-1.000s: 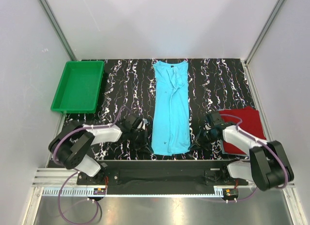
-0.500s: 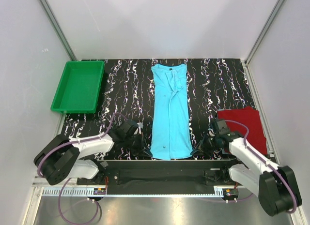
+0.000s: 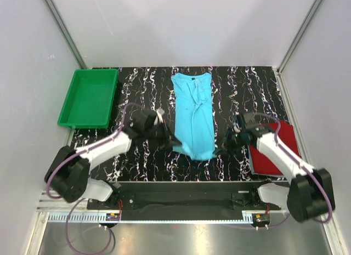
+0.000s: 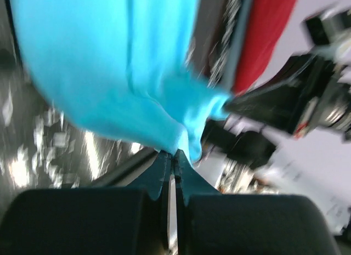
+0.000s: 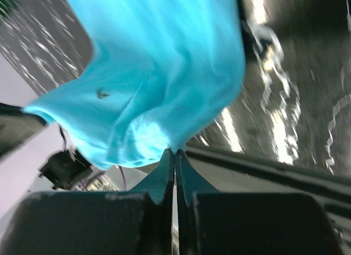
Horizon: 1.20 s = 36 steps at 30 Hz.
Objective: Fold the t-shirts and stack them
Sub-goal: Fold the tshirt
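The turquoise t-shirt (image 3: 193, 109) lies lengthwise in the middle of the table, neck at the far end, folded into a narrow strip. Its near hem is lifted off the table. My left gripper (image 3: 173, 141) is shut on the hem's left corner and my right gripper (image 3: 218, 148) is shut on its right corner. In the left wrist view the cloth (image 4: 126, 74) hangs from the closed gripper (image 4: 174, 154). In the right wrist view the cloth (image 5: 159, 79) hangs from the closed gripper (image 5: 175, 151). The dark red t-shirt (image 3: 277, 147) lies folded at the right, partly under my right arm.
A green plastic tray (image 3: 89, 97) stands at the far left of the black marbled table (image 3: 142, 96). White walls close in the sides and back. A metal rail runs along the near edge.
Both grippers have risen and moved away from me with the turquoise shirt's near hem, which has lifted off the table and shortened the shirt's flat length.
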Each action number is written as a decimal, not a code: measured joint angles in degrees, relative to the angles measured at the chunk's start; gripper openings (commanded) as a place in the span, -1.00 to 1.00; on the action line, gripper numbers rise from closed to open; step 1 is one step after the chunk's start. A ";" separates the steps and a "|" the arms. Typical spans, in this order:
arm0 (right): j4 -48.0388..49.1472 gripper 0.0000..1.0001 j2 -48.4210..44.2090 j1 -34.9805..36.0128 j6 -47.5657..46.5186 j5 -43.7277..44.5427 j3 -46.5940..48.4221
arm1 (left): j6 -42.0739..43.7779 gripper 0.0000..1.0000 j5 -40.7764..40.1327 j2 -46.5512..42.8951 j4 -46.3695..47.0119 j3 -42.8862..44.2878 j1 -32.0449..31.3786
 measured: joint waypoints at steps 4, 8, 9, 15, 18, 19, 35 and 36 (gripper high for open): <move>0.39 -1.00 10.27 -1.70 -2.45 0.83 11.10 | 2.54 -1.00 1.57 8.59 -0.31 11.96 7.06; 0.57 -1.00 21.68 -4.44 -5.29 0.83 21.66 | 4.92 -1.00 2.89 17.66 -1.22 22.01 11.02; 0.72 -1.00 24.35 -4.98 -6.05 0.85 24.15 | 5.33 -1.00 3.13 19.58 -1.64 23.80 11.56; -0.39 -1.00 37.86 -6.93 -10.01 0.74 37.42 | 6.71 -1.00 4.66 29.18 -2.69 30.88 13.77; -1.46 -1.00 42.91 -7.69 -11.34 0.61 43.04 | 6.60 -1.00 5.11 32.57 -2.29 32.72 14.73; -1.68 -1.00 44.19 -7.96 -11.69 0.59 44.44 | 6.45 -1.00 5.33 33.11 -2.10 32.85 15.04; -6.71 -1.00 58.03 -10.80 -14.53 -3.52 61.44 | 3.19 -1.00 7.50 42.01 0.98 41.27 18.27; -6.86 -1.00 58.66 -10.95 -14.58 -3.89 61.86 | 3.13 -1.00 7.50 42.25 1.03 41.27 18.29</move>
